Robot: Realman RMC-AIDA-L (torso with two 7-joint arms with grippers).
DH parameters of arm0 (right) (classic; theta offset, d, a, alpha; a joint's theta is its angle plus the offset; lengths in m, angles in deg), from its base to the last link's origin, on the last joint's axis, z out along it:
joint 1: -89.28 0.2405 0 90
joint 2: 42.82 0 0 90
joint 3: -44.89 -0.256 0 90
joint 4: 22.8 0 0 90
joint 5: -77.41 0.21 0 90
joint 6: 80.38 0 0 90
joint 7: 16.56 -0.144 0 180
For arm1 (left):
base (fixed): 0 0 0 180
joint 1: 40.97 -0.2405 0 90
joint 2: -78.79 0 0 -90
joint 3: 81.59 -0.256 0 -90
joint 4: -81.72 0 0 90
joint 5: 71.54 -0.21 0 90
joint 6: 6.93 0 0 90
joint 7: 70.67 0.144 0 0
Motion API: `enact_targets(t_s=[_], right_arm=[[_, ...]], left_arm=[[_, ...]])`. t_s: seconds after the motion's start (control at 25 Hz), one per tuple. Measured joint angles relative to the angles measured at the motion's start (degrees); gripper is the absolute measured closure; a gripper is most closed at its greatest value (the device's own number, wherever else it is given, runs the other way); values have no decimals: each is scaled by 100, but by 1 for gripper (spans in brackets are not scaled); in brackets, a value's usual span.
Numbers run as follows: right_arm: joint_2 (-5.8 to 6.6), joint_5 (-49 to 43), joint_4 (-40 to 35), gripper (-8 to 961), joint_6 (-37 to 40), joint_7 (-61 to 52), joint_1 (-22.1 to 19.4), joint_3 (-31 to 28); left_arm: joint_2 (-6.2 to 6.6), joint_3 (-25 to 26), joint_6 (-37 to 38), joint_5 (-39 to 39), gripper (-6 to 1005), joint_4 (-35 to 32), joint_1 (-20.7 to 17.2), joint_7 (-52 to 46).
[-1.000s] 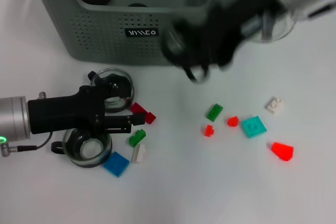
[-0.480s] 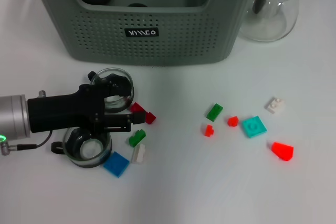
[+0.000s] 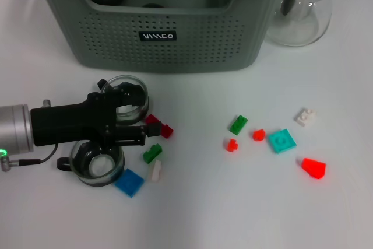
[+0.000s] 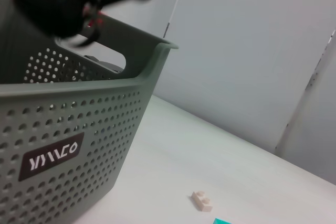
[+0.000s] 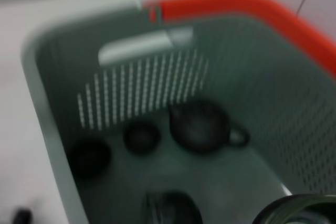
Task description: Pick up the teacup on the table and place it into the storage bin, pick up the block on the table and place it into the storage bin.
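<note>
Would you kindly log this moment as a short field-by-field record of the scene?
storage bin: grey-green perforated basket at table's far side, dark teaware inside
left gripper: low over the table beside two glass teacups
glass teacups: one nearer the bin, one nearer the robot
right gripper: above the bin, barely visible in head view
glass teapot: right of the bin
blocks: scattered; teal square, red wedge

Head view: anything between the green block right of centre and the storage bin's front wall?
Nothing. In the head view the table between the green block and the storage bin is bare white surface.
</note>
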Motion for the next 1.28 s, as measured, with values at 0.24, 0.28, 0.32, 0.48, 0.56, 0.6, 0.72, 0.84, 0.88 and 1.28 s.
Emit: enact_targets(t_s=[0.24,0.28,0.32,0.48,0.56,0.6,0.72,0.84,0.88,1.28], right_arm=[[-199,-737,386,900,-583,-204,107,198],[-199,-737,386,900,-583,-204,107,198],[-198,-740,416,900,-613,-208,107,204],[-188,-746,503,900,-680,-208,78,214],[-186,-749,583,900,-747,-193,56,215],[-186,-750,630,900,-782,-183,52,216],[-184,-752,764,900,-867,-157,49,226],[-180,-755,807,901,-888,-154,32,250],[-175,-755,807,901,-889,-160,25,257],[-130,-768,813,900,-897,-208,-74,272]], left_arm=[[0,1,-46,0,122,15,33,-8],[0,0,-56,0,122,18,34,-9],[0,1,-62,0,122,20,35,-8],[0,1,-72,0,122,30,35,-9],[0,0,-72,0,122,32,34,-9],[0,0,-72,0,121,33,33,-9],[0,1,-72,0,121,33,22,-8],[-6,1,-72,0,121,33,20,-8],[-7,0,-72,0,121,33,19,-9],[-8,1,-71,0,121,34,26,-9]])
